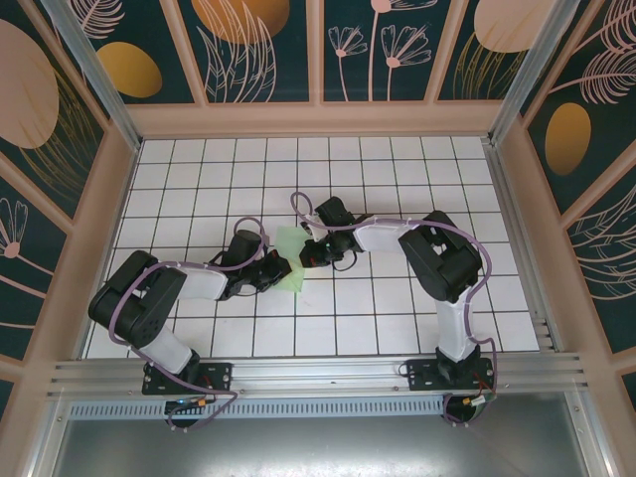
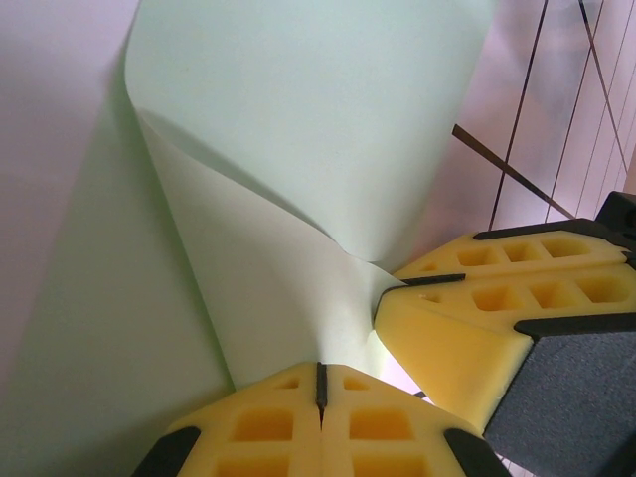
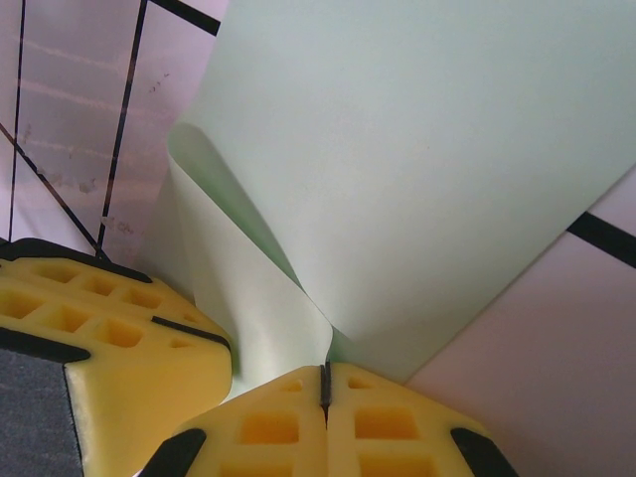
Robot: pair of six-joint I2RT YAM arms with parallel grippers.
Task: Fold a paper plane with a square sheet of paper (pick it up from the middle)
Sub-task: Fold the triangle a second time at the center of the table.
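Jaws of the left gripper (image 2: 321, 393) and right gripper (image 3: 324, 383) are clamped tight, each pinching the square sheet of paper (image 1: 289, 244). On the white gridded table (image 1: 397, 318) the pale green sheet sits mid-table, curled into a fold between the two grippers' close-set yellow fingertips (image 2: 447, 338).

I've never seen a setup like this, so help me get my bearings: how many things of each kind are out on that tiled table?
Thin pale mint-green sheet of paper: 1, curled upward between the fingers
Yellow-padded two-finger grippers: 2, the left gripper and the right gripper, each pinched shut on the paper
Total: 3
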